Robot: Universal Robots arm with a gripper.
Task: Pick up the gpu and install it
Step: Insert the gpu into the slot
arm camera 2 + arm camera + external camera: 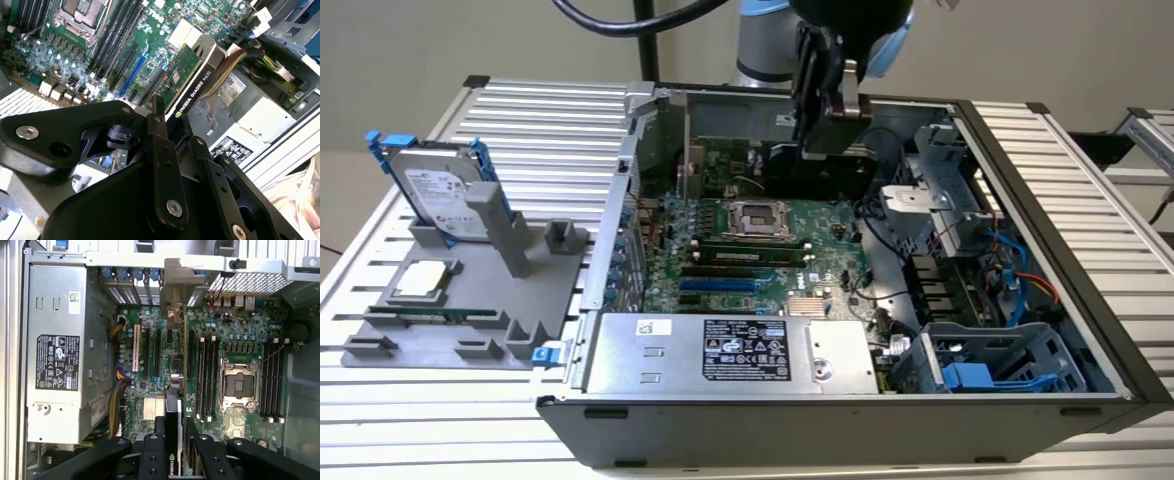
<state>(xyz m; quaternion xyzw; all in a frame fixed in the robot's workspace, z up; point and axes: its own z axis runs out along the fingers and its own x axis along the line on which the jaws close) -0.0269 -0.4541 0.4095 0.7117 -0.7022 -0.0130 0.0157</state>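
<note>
Closest to my lens in the first wrist view are the black fingers (150,455) of the hand (175,427), pinching the gpu (173,407), which I see edge-on between them. The card reaches straight out from the hand over the motherboard (235,335), and its long axis runs parallel to the expansion slots (158,355), lined up close beside the dark ones. In the second wrist view the gpu (192,75) turns its green circuit face toward the processor socket (82,12) and its black shroud side toward the power supply (260,115). I judge it hanging above the board, not seated, though I cannot see its lower edge. In the exterior view the hand (827,125) sits in the upper middle of the frame, above the open case (1067,230).
</note>
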